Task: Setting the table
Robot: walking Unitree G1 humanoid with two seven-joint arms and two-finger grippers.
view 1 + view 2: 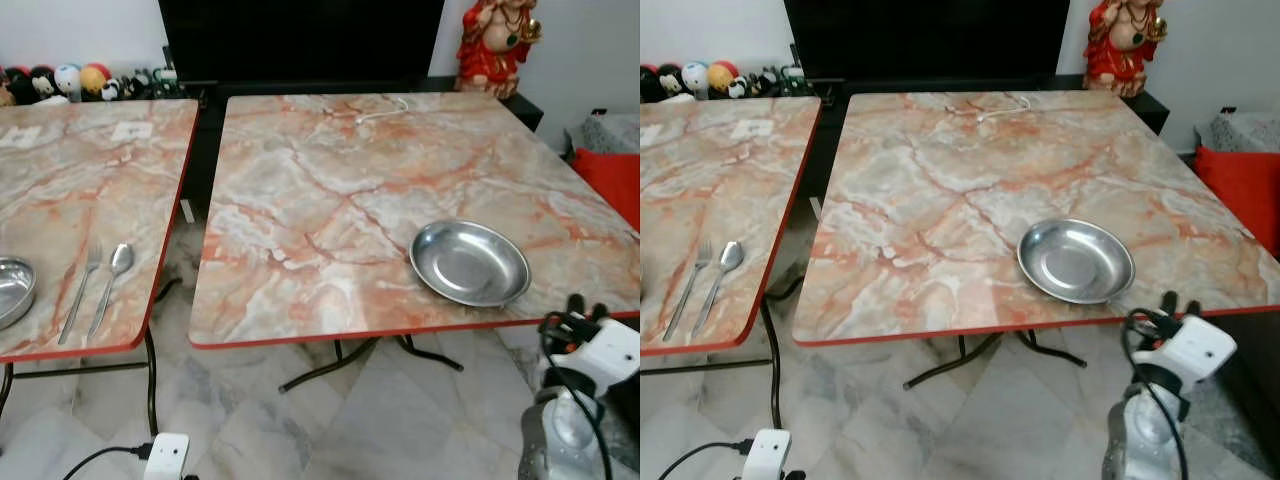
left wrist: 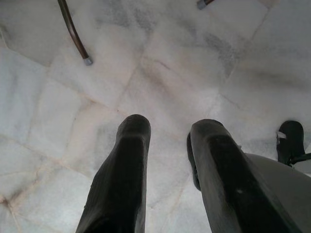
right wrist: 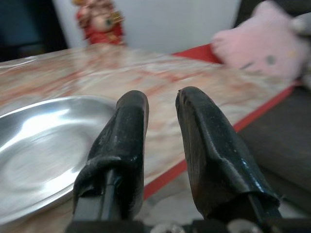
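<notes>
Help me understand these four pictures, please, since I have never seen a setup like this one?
They come from a humanoid robot setting a table. The two wide pictures are taken by a stereo camera on its head, looking down at two orange-veined marble-pattern folding tables with red edges. The right-hand table bears a round shiny steel plate near its front edge. The left-hand table bears a steel fork, a steel spoon and part of another steel dish.

The other two pictures come from cameras on the wrists, looking along each claw's two black fingers. The right claw is open, empty, and hovers above the table edge beside the plate. The left claw hangs open over the pale marble floor, holding nothing.
</notes>
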